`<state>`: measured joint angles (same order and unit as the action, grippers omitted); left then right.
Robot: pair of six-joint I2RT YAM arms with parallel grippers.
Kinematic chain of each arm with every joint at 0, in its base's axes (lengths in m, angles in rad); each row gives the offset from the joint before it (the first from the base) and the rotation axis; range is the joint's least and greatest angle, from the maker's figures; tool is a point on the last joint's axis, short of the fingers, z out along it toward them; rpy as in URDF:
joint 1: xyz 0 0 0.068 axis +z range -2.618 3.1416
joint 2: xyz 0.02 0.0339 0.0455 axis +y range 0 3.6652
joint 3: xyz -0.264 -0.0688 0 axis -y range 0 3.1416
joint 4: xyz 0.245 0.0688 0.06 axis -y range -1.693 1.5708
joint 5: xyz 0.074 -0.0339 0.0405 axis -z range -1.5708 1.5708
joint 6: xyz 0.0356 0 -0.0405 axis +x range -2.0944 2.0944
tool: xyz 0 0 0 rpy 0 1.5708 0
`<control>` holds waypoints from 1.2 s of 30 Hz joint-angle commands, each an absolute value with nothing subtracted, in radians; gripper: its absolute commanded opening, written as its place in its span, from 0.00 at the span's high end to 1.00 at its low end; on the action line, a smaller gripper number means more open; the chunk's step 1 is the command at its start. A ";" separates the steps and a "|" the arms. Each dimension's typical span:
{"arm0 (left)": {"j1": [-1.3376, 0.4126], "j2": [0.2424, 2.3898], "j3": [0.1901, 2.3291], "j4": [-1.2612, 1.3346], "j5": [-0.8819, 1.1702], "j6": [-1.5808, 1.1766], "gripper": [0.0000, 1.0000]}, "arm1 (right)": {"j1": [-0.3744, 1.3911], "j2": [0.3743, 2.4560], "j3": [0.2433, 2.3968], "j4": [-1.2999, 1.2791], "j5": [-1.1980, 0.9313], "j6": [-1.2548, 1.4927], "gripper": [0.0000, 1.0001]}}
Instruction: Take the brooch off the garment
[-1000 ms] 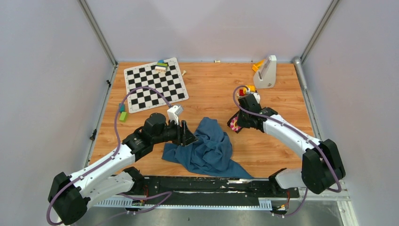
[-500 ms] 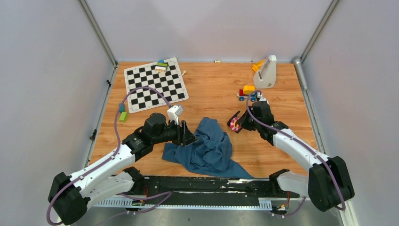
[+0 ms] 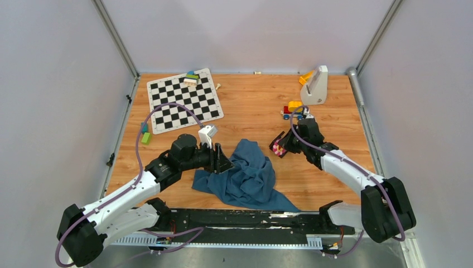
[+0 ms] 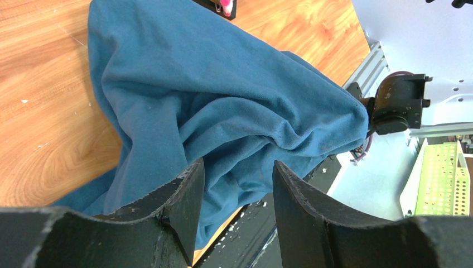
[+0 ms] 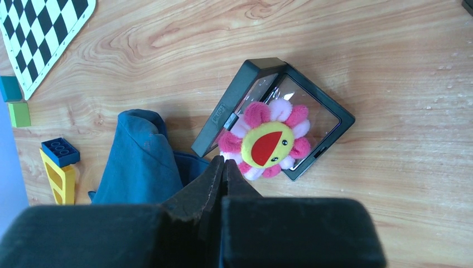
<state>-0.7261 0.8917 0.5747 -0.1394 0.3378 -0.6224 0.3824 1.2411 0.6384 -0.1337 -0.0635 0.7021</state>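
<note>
The teal-blue garment [image 3: 245,173] lies crumpled on the wooden table; it also shows in the left wrist view [image 4: 223,95] and the right wrist view [image 5: 139,162]. The brooch [image 3: 276,147], a pink and white flower with a yellow and red centre [image 5: 268,142], is off the garment, over a black square frame [image 5: 223,114] just right of it. My right gripper [image 3: 280,146] is shut, its tips [image 5: 225,163] pinching the brooch's lower-left petal edge. My left gripper [image 3: 223,159] is open and empty at the garment's left edge [image 4: 239,173].
A chessboard [image 3: 184,100] with small blocks lies at the far left. A toy car [image 3: 294,110] and a white stand [image 3: 315,85] are at the far right. A green block [image 3: 146,137] sits near the left edge. Blue and yellow bricks [image 5: 58,153] lie beside the garment.
My right wrist has swung right and nearer, uncovering the toy car, while its tips stayed at the brooch. The left arm and garment have not moved.
</note>
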 commanded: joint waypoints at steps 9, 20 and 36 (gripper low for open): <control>-0.727 0.880 0.590 -0.141 0.336 -0.614 0.45 | 0.358 1.288 0.649 -0.028 -0.094 0.708 1.00; -0.727 0.893 0.594 -0.148 0.329 -0.609 0.45 | 0.351 1.405 0.673 -0.009 -0.076 0.718 1.00; -0.727 0.883 0.641 -0.210 0.216 -0.555 0.44 | 0.339 1.231 0.677 -0.095 -0.043 0.661 0.97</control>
<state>-0.7261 0.9043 0.5774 -0.1722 0.2886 -0.6125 0.3439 1.3491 0.6426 -0.0776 -0.0822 0.6968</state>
